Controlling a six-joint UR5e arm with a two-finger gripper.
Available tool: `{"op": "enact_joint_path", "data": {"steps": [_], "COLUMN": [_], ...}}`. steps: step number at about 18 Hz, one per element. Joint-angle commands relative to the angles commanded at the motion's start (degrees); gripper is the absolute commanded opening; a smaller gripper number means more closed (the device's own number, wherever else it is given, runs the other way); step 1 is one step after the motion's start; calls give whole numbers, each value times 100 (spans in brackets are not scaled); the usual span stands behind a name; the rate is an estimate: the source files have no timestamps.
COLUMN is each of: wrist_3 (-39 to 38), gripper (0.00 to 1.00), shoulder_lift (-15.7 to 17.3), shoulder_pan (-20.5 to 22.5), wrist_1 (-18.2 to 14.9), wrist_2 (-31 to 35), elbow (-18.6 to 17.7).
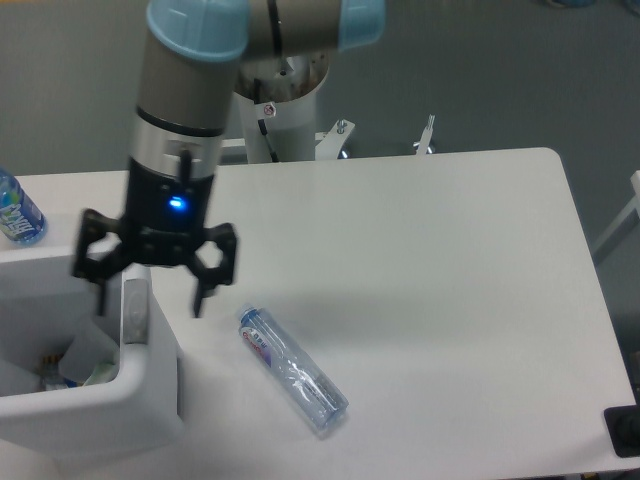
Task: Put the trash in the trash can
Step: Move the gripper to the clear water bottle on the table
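A clear plastic bottle with a blue-red label lies on its side on the white table, toward the front. The large white trash can stands at the front left corner; a crumpled white scrap with a green touch rests inside it among other litter. My gripper hangs open above the can's right wall, just left of the bottle, with nothing between its fingers.
Another bottle with a blue label stands behind the trash can at the left edge. The arm's base column rises behind the table. A dark object sits at the front right corner.
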Motion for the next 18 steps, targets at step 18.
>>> {"op": "enact_joint_path", "data": {"steps": [18], "wrist_3": [132], "gripper": [100], "shoulder_lift": [-1758], "shoulder_pan": [371], "wrist_1": [44], "wrist_2": [377], "elbow": [149]}}
